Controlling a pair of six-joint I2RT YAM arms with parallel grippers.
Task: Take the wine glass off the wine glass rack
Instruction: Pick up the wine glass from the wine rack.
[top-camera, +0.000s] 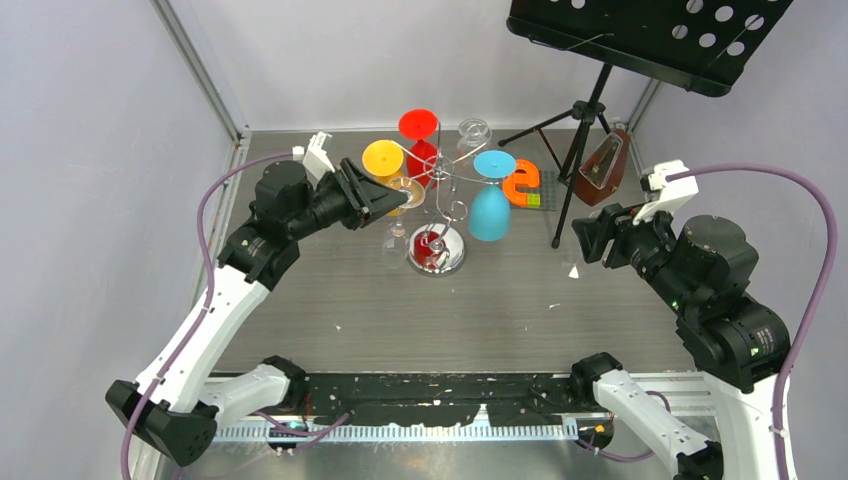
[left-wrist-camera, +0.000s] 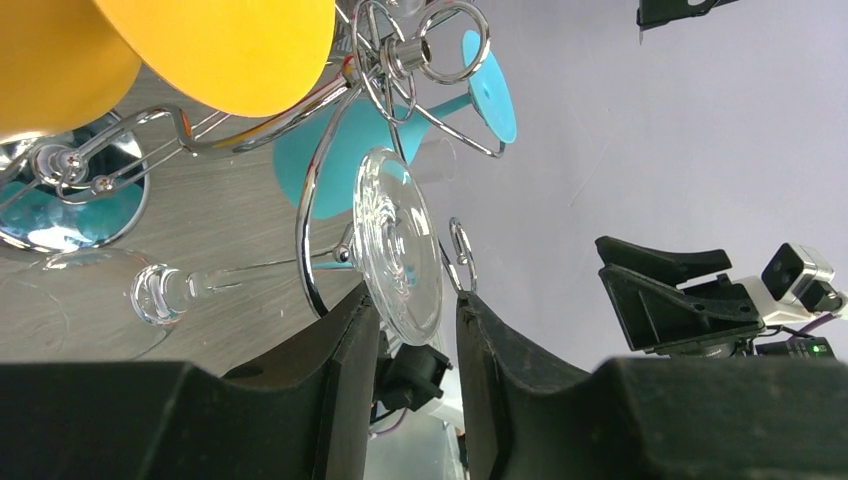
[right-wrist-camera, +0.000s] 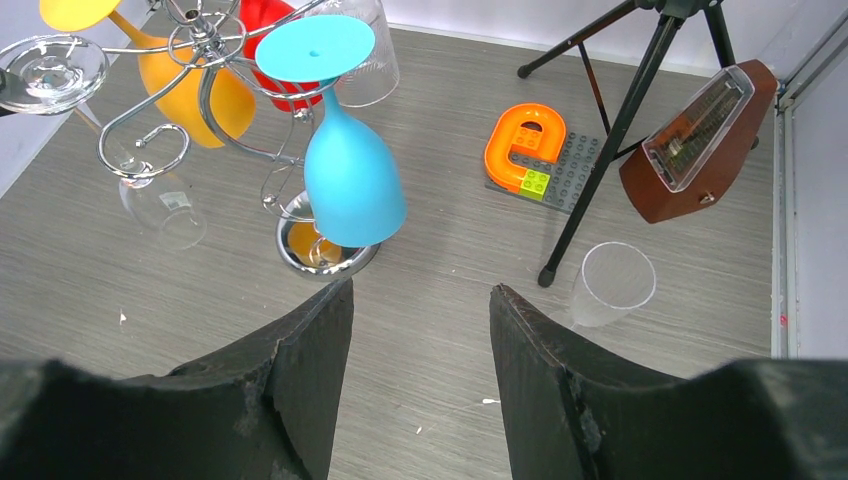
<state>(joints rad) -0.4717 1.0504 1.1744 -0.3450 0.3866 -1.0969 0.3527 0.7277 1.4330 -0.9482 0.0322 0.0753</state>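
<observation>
Clear wine glass (left-wrist-camera: 398, 245) hangs bowl-down on the chrome rack (right-wrist-camera: 335, 265). Its foot sits between the left gripper's (left-wrist-camera: 415, 300) parted fingers, unclamped. Well off to one side, the right gripper (right-wrist-camera: 420, 290) is spread wide.

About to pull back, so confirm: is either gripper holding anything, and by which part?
Nothing clamped yet. The left gripper, open, straddles the foot rim of the clear wine glass hanging on the rack; the right gripper is open and empty.
</observation>
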